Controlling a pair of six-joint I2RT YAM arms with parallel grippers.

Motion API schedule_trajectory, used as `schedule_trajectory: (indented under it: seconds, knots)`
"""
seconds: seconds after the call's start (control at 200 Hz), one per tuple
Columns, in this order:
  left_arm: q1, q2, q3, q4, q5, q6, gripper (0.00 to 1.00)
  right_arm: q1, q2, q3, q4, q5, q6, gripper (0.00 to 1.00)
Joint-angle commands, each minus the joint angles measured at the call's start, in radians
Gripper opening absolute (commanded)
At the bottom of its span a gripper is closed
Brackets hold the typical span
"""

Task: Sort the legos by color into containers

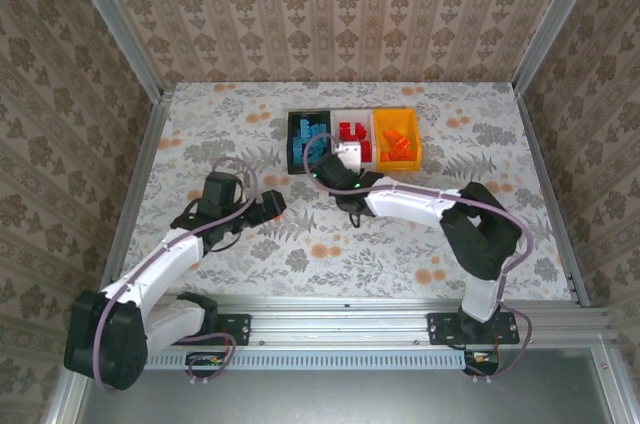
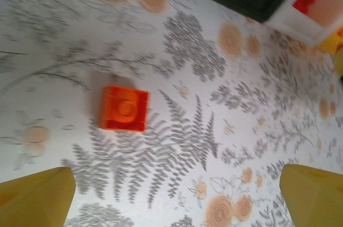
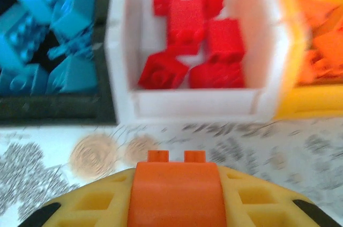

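My right gripper [image 3: 176, 205] is shut on an orange lego [image 3: 176, 192] with two studs. It hovers just in front of the white container [image 3: 198, 104], which holds several red legos [image 3: 187, 23]. To its left, the black container [image 3: 53, 106] holds light blue legos [image 3: 48, 34]; to its right, the orange-yellow container [image 3: 316, 106] holds orange ones [image 3: 321, 39]. From above, the right gripper [image 1: 345, 159] sits at the white container's [image 1: 335, 129] near side. My left gripper [image 2: 174, 200] is open above the table, with a single orange lego [image 2: 124, 108] lying ahead of it, left of centre.
The three containers stand in a row at the back middle of the flower-patterned table [image 1: 480, 144]: black [image 1: 291, 144], white, orange-yellow [image 1: 416, 144]. Papered walls and metal posts enclose the table. The left arm [image 1: 215, 199] reaches over the table's left middle.
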Motion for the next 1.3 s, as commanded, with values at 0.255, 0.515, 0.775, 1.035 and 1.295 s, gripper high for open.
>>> schedule_trajectory:
  seconds: [0.255, 0.515, 0.775, 1.035, 1.295]
  knots:
    - [-0.277, 0.205, 0.191, 0.055, 0.001, 0.047, 0.98, -0.389, 0.033, 0.076, -0.021, -0.121, -0.119, 0.33]
    - [-0.272, 0.181, 0.22, -0.004, -0.036, 0.063, 1.0, -0.469, 0.244, 0.334, -0.129, -0.262, -0.199, 0.35]
    - [-0.248, 0.128, 0.201, -0.041, -0.061, 0.078, 1.0, -0.468, 0.257, 0.392, -0.164, -0.259, -0.222, 0.5]
    - [-0.159, 0.06, 0.164, -0.06, -0.081, 0.087, 1.0, -0.411, 0.085, 0.255, -0.103, -0.197, -0.238, 0.54]
    - [0.162, -0.084, 0.044, -0.127, -0.124, 0.021, 1.0, -0.044, 0.02, 0.162, 0.001, -0.12, -0.084, 0.66]
